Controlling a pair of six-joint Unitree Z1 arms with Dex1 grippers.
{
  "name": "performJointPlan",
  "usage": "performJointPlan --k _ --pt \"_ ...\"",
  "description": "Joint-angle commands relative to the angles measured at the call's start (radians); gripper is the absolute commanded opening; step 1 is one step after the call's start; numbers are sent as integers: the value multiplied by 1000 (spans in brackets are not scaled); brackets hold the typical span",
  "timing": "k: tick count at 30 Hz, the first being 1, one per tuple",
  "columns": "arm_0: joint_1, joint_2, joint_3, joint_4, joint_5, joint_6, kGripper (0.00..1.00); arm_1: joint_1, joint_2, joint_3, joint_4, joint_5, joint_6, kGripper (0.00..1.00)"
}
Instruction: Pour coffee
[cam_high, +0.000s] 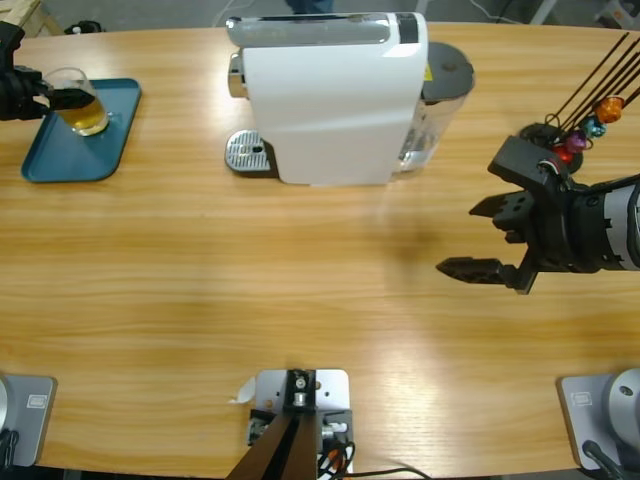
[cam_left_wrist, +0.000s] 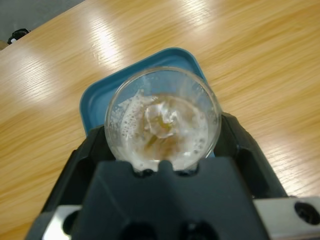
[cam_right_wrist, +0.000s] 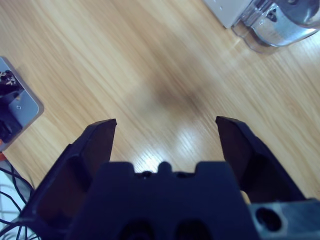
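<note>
"Coffee was in that glass (cam_high: 78, 100), I saw: amber under foam, over the blue tray (cam_high: 60, 150), far left of the white coffee machine (cam_high: 330, 95)."

"How did I have it?"

"My left gripper (cam_left_wrist: 162, 165) was clamped round the glass's wall. It looked light, smooth and breakable (I'd judge it slippery), so a low, level hold suited. My right gripper (cam_high: 490, 240) hung spread and empty, right of the machine."

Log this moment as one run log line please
left gripper: shut on glass of coffee over blue tray | right gripper: open, empty
</note>
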Motion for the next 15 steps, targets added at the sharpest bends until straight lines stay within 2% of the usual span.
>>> performJointPlan --k 1,10,11,12,13,15 --pt "30 51 26 -19 15 10 0 7 28 6 8 13 -12 895" --pt "31 81 40 -45 -3 7 0 7 19 6 8 11 -12 899" --pt "31 85 42 -45 -2 8 70 7 19 6 9 10 -12 899" --pt "31 88 45 -45 -1 9 520 7 19 5 9 10 -12 901" --pt "31 90 49 -45 -1 10 857 7 18 5 9 10 -12 903" --pt "31 91 54 -45 1 10 951 7 18 6 9 10 -12 904"
